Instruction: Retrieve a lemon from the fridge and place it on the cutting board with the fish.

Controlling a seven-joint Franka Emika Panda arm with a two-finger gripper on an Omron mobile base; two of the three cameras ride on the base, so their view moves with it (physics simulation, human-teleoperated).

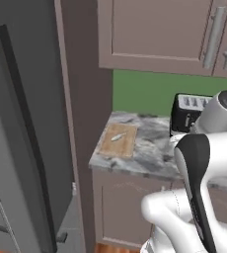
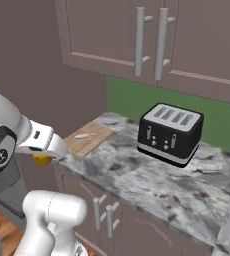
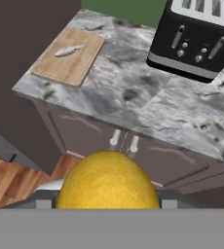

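The yellow lemon [image 3: 107,182] fills the bottom of the hand view, and my gripper [image 2: 43,154] is shut on it. In the right base view the lemon [image 2: 40,160] hangs in the air in front of the counter's left end, below and short of the cutting board [image 2: 93,141]. The light-tan cutting board [image 3: 65,63] lies at the counter's left corner with the pale fish [image 3: 70,50] on it. From the left base view the board [image 1: 120,144], the fish [image 1: 118,137] and the grey fridge [image 1: 17,148] at the left are visible.
A black four-slot toaster [image 2: 169,132] stands on the grey marbled counter [image 2: 152,180] to the right of the board. Brown wall cabinets [image 2: 137,40] hang above. A tall brown panel [image 1: 86,123] separates the fridge from the counter. Wooden floor [image 3: 11,180] lies below.
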